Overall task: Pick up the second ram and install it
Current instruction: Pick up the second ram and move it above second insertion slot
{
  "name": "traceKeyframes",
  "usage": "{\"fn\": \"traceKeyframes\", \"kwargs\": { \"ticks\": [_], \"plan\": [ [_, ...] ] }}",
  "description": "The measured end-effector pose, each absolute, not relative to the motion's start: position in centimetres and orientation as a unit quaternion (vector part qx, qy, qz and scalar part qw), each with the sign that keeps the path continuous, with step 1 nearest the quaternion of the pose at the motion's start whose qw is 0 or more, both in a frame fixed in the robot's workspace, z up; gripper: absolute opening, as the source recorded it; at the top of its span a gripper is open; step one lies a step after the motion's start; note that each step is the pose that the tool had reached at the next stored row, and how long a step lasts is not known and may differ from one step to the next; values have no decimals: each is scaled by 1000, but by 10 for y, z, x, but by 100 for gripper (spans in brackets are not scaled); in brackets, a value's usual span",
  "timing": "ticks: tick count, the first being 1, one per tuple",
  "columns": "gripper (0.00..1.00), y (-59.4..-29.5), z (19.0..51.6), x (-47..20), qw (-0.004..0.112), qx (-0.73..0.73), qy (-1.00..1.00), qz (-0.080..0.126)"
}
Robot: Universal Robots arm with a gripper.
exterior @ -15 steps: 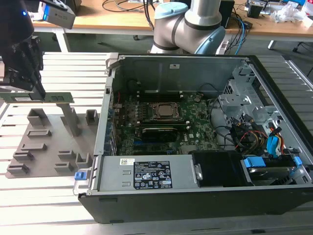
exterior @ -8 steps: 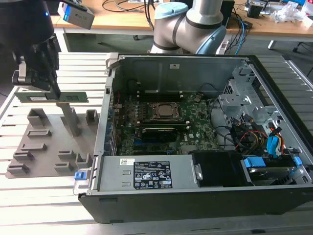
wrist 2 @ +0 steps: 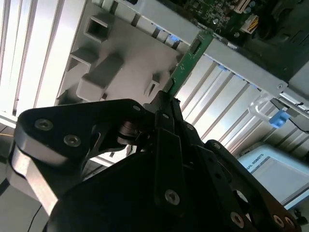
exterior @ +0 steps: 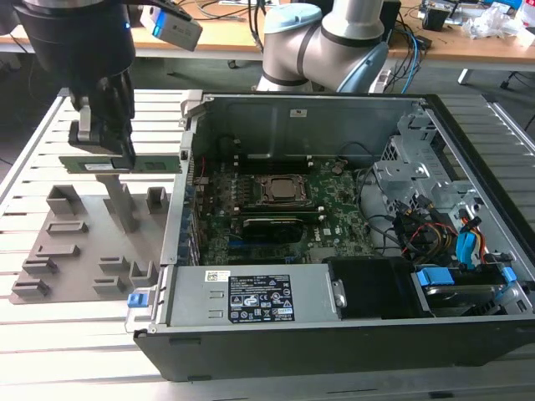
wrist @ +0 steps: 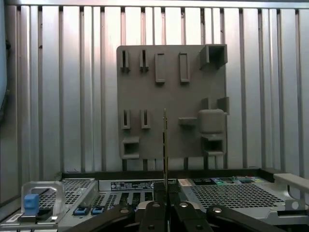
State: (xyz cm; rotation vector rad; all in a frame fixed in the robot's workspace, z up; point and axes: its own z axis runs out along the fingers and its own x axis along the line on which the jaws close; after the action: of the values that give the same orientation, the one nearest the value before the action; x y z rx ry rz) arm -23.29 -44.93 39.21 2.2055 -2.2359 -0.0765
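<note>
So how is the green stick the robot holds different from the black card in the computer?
The green stick is thin and green with a pale label; the black card is wider and dark. The green stick hangs in the air, clamped by the end effector above the gray tray; the black card sits inside the computer case. Both are long and straight.

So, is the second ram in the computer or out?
Out. The gripper holds the second ram above the grey fixture, outside the case.

Robotics lab: slatted metal bench (exterior: 75, 342), open computer case (exterior: 334, 351) (cable-strewn desk (exterior: 226, 38) behind).
</note>
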Motion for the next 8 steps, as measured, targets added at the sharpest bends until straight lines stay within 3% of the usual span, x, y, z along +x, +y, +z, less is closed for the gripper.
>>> {"fn": "traceKeyframes", "kwargs": {
  "ticks": [8],
  "plan": [
    [13, -449, 392, -194, 1, 702, -712, -25]
  ]
}}
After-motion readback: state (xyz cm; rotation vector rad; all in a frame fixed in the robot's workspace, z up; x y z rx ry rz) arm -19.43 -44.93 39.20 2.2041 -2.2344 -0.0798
